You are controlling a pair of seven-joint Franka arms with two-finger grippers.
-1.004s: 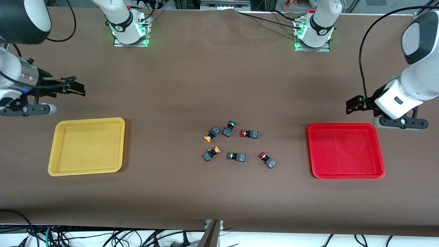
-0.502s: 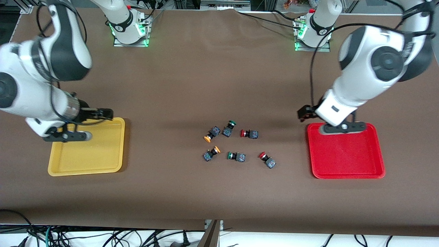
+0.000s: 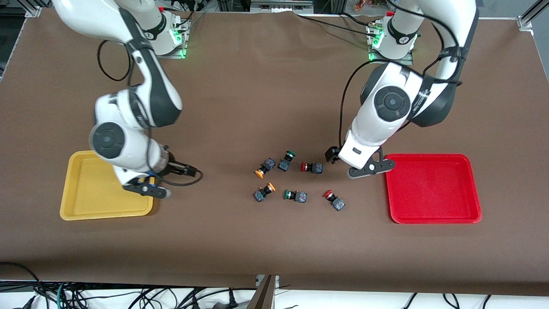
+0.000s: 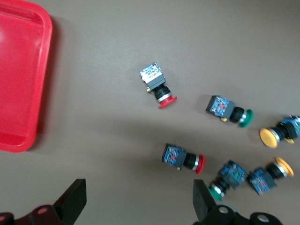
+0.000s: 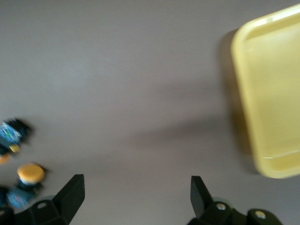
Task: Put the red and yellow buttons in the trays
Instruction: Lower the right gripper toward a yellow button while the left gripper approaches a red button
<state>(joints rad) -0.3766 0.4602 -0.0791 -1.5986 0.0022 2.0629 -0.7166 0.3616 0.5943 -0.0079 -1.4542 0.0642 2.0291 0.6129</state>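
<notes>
Your table [image 3: 274, 86] is covered in plain brown cloth, with a tangle of black cables [image 3: 107, 296] along the bottom edge of the front view and the two arm bases lit green at the top.

The yellow tray [image 3: 85, 201] sits at lower left of that frame, the red tray [image 3: 433, 193] at lower right, both holding nothing. Between them, at centre, lie the six switches (all on their sides): two red buttons [image 3: 311, 167], two yellow buttons [image 3: 264, 166] and two green-capped switches [image 3: 286, 161].

Your left gripper [image 4: 139, 201] hangs over bare cloth beside the red tray, jaws spread wide, gripping nothing. Your right gripper [image 5: 136, 199] is over the cloth just beside the yellow tray, likewise wide apart and unloaded
</notes>
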